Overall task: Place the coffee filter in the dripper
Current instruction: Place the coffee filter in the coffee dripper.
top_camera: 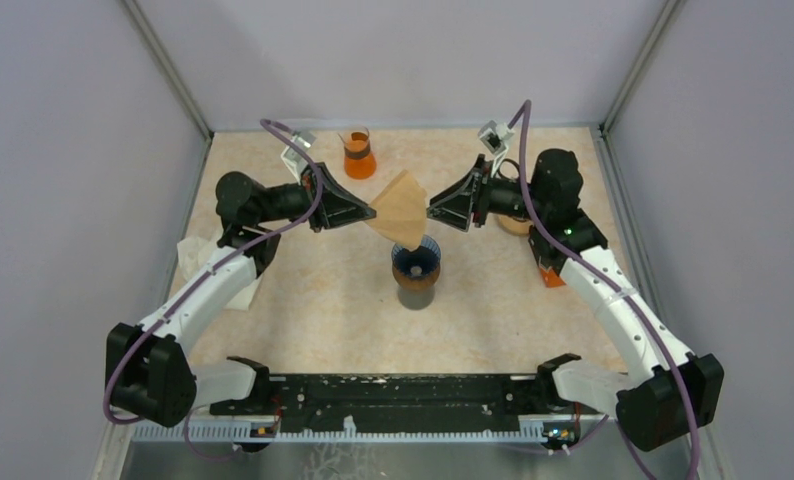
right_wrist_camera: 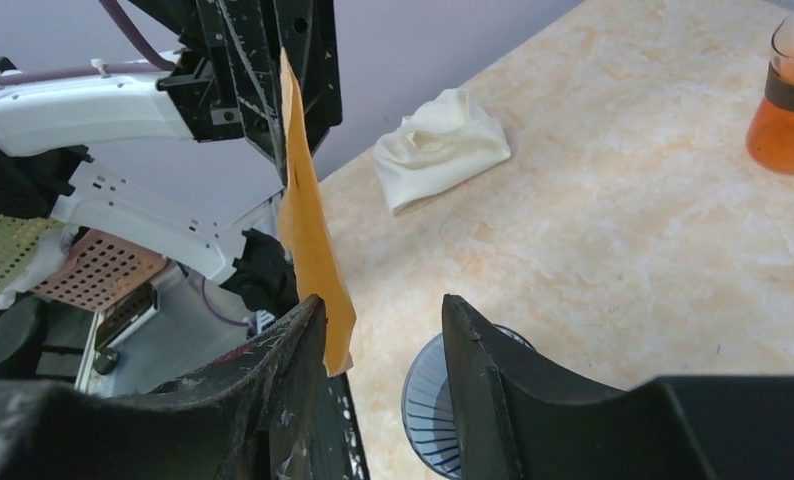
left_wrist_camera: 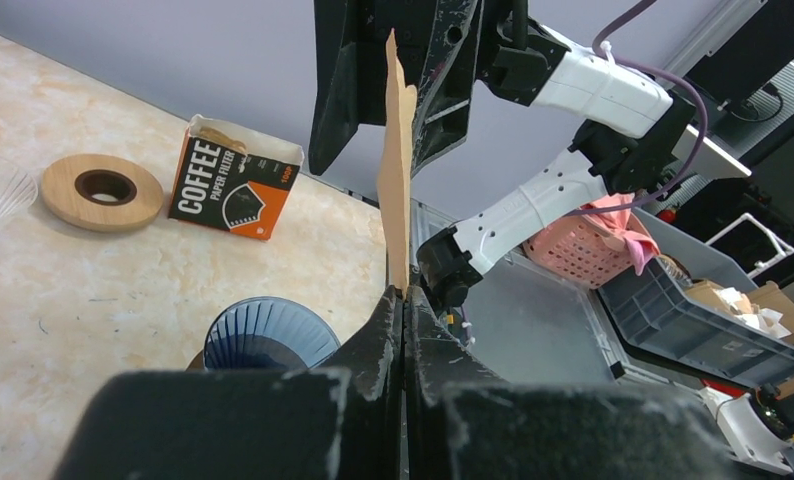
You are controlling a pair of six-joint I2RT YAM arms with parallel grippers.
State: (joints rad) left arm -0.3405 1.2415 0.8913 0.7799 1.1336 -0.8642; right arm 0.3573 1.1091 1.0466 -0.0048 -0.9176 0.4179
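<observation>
Left wrist view. Black-and-orange carton (left_wrist_camera: 235, 180) lying on the tabletop (left_wrist_camera: 73, 300): its black face carries the word "COFFEE" in large white capitals, with "PAPER FILTER" in smaller white capitals on the line below. The orange corner at the lower right of that face bears small print, too small to read. Top external and right wrist views: no lettering can be read.

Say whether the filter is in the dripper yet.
Out. The filter hangs above the dripper, pinched in the left end effector.
</observation>
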